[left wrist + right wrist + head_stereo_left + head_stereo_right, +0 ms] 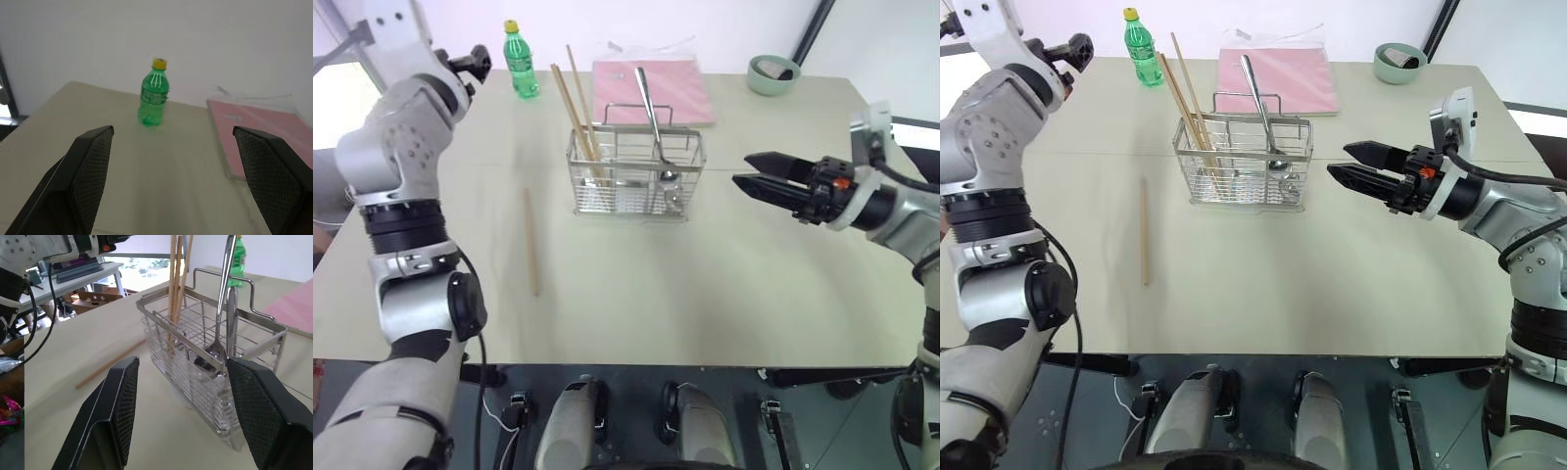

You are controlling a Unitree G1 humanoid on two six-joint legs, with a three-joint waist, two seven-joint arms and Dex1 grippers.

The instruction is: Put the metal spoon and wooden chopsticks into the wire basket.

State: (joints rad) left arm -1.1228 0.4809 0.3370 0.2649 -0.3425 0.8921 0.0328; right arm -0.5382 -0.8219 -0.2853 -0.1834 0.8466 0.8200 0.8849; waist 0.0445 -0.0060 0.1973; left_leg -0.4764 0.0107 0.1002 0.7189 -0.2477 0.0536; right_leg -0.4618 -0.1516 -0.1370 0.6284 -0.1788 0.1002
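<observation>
Nearest us, one of the wooden chopsticks [530, 241] lies flat on the table [705, 284], well to the left of the wire basket [636, 176]. We judge it light, stiff and prone to roll, best pinched mid-length. Right of the basket, our right gripper [751, 173] points level at it, parted and empty. In the basket stand the metal spoon [653, 117] and the other chopsticks [576, 108]. Far left of it, our left gripper [478, 61] hangs raised, released wide.

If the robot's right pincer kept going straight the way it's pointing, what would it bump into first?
Most likely the wire basket. The right pincer points at its side across bare table, with its fingers open. The metal spoon stands just inside that wall. Exact height is hard to judge.
</observation>
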